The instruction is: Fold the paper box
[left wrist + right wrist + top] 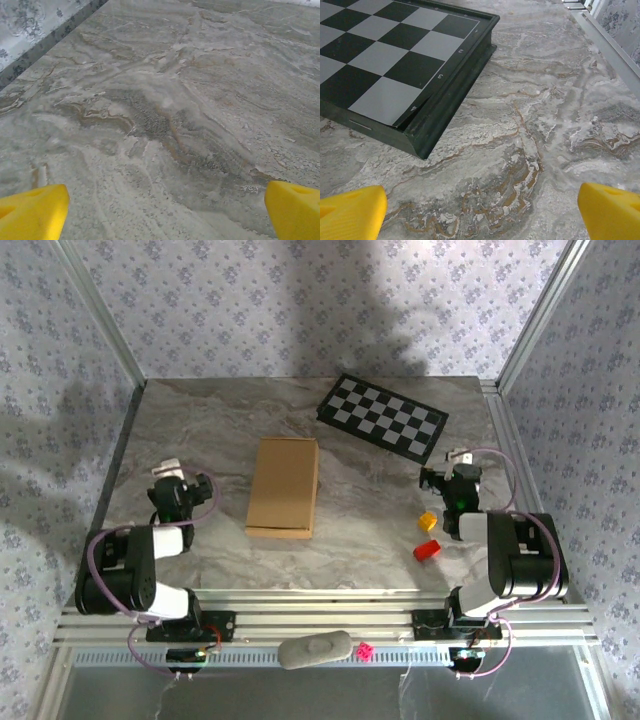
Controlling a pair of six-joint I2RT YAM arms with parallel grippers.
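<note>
paper box (283, 487) lies flat on the marble table (200, 420), roughly mid-table, long side running near to far. it sits between the two arms, apart from both, with a thin flap edge showing along its near end. left claw (162, 210) is spread wide, yellow fingertips (32, 212) at either edge of its wrist view, bare table between them, nothing pinched. right claw (482, 210) is likewise spread wide and empty, aimed at the table beside the near corner of the checkered board (395, 65). board lies far right, angled, apart from the box. small yellow block (428, 521) and red block (428, 550) lie just left of the right arm. grey oblong (315, 650) and pink cube (366, 650) rest on the near rail.
</note>
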